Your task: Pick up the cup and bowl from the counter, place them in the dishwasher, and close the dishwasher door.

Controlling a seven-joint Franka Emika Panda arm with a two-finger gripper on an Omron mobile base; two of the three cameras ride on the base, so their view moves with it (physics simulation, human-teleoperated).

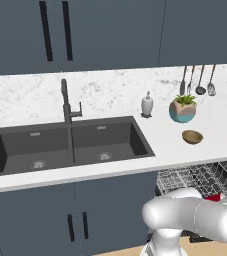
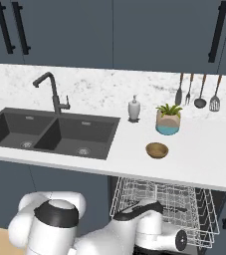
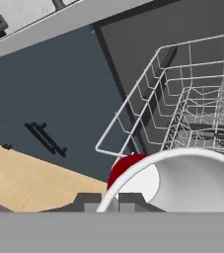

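Gripper [image 3: 106,200] clamped on red cup [image 3: 133,175] rim, at the near corner of the dishwasher rack [image 3: 182,113]. Bowl [image 2: 157,150] sits on the surface [image 2: 204,154] above the rack. Lower cup fully inside the wires, upright, before releasing.

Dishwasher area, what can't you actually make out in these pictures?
- Dishwasher door: cut off below the rack in the right base view; the arm covers it.
- Rack contents: left base view, the arm covers the lower rack.
- Wooden bowl: inside too small to read.
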